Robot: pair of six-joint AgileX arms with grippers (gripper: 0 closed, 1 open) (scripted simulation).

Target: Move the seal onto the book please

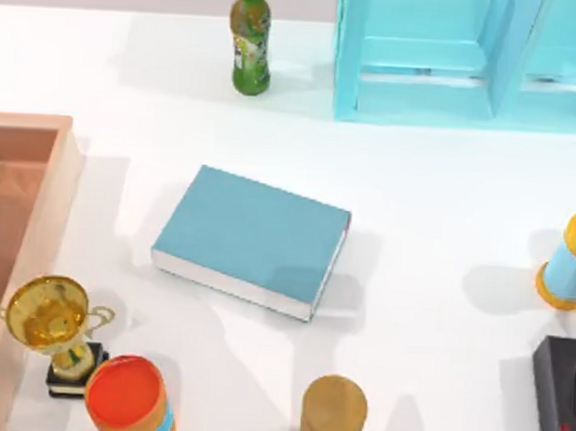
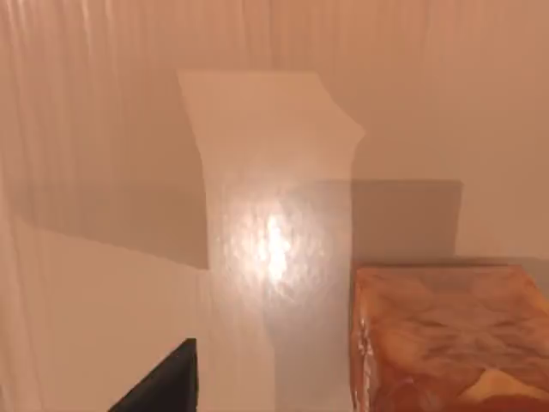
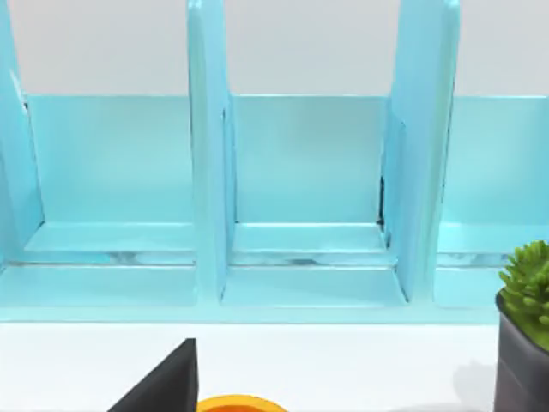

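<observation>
The book (image 1: 251,239), a thick light teal hardcover with white page edges, lies flat near the middle of the table. In the left wrist view the seal (image 2: 446,339), a reddish-brown marbled block, stands on the pale wooden floor of the tray (image 2: 103,172), close to the camera. A black part of my left gripper (image 2: 163,386) shows beside the seal, apart from it. A black part of my right gripper (image 3: 163,382) shows in the right wrist view, facing the cyan shelf unit (image 3: 300,197).
The wooden tray (image 1: 58,179) sits at the table's left edge. A gold trophy (image 1: 52,324), an orange-lidded can (image 1: 127,398) and a tan cylinder (image 1: 333,411) stand along the front. A green bottle (image 1: 250,40) and the shelf unit (image 1: 441,59) are at the back. A blue can (image 1: 571,261) is at right, a potted plant (image 3: 523,326) near the shelf.
</observation>
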